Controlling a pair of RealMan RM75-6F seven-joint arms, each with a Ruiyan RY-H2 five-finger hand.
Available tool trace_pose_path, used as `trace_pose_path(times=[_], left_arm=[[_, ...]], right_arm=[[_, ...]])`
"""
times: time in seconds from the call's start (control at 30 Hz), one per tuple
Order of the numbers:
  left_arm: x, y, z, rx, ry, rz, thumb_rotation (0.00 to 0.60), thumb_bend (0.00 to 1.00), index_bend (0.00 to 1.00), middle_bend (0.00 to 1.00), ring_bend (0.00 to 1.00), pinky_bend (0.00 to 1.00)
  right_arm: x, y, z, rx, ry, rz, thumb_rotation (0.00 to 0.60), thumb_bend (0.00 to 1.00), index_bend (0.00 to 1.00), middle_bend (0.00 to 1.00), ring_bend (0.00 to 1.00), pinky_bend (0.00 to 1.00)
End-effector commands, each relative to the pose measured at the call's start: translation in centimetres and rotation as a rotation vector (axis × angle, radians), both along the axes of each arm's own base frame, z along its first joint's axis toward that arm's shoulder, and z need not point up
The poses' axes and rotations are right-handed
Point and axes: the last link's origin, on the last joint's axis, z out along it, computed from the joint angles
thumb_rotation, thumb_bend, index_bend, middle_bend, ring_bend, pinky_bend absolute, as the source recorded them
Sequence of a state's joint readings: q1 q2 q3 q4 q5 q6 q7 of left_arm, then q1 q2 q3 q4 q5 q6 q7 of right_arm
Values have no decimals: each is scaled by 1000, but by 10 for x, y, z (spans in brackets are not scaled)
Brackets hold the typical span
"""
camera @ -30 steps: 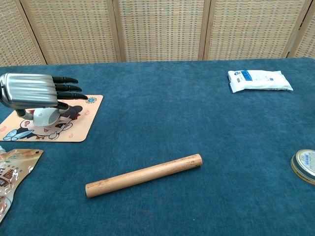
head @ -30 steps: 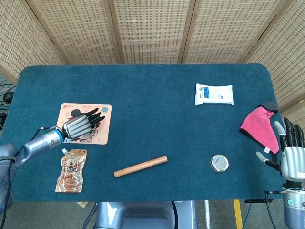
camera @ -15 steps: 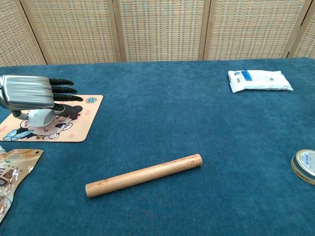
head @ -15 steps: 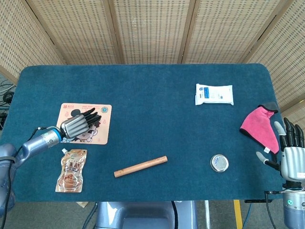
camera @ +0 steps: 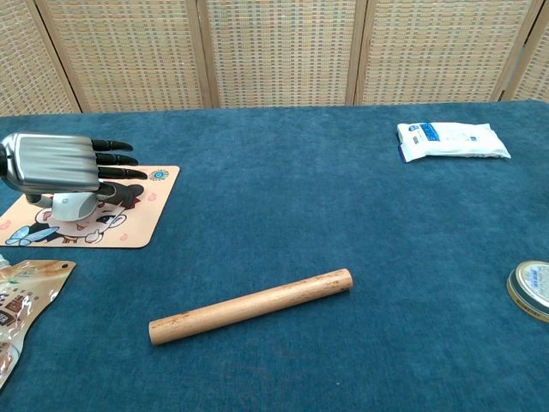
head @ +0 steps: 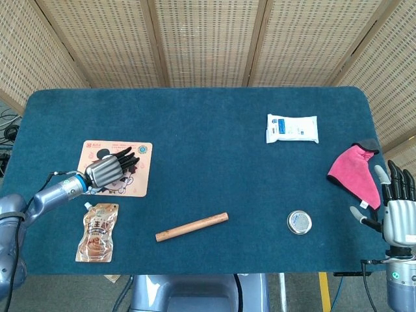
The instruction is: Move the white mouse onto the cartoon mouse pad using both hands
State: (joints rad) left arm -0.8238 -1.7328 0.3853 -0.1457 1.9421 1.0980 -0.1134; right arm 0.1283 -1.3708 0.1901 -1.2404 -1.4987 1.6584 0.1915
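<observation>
The cartoon mouse pad (head: 140, 185) (camera: 129, 227) lies flat at the table's left side. The white mouse (camera: 73, 206) sits on the pad, mostly covered from above. My left hand (head: 107, 170) (camera: 56, 163) hovers over the mouse, palm down, with its dark fingers stretched out straight and apart toward the right. The thumb lies beside the mouse, and no firm grip shows. In the head view the mouse is hidden under this hand. My right hand (head: 398, 218) stands at the table's right front corner, fingers spread upward and holding nothing.
A wooden rod (head: 192, 227) (camera: 250, 305) lies near the front middle. A snack pouch (head: 97, 232) (camera: 17, 300) sits just in front of the pad. A white wipes pack (head: 292, 129) (camera: 452, 141), a pink cloth (head: 356, 172) and a round tin (head: 299, 222) (camera: 533, 289) occupy the right side.
My left hand has shifted a little to the left and slightly lower over the pad, and the mouse under it has moved left with it. The right hand has stayed still.
</observation>
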Motion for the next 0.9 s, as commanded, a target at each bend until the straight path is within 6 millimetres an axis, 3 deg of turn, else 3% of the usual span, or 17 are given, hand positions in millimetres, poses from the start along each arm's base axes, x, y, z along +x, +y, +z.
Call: trace_pose_path(times=[0.03,0.2,0.37,0.5,0.9], left_arm=[[-1,1,0,7,2,5,600,205,773,0,0,0],[-2,3,1,21,13,6,600,202,738,0,0,0],[-2,4,1,36,16,7,600,194,416,0,0,0],[-2,5,3,45,19,6,600,188,256,0,0,0],[-3,7,6,59,23,10,600,177,63,0,0,0]], right_arm=[[0,0,-1,1,2,0,600,0,82,0,0,0],[0,0,-1,2,6,-2,600,0,82,0,0,0],[0,0,-1,-1,7,-4,600,0,82,0,0,0],[0,-1,-1,-1,7,-3,600,0,82,0,0,0],[0,0,-2,-6,7,3,600,0,82,0,0,0]])
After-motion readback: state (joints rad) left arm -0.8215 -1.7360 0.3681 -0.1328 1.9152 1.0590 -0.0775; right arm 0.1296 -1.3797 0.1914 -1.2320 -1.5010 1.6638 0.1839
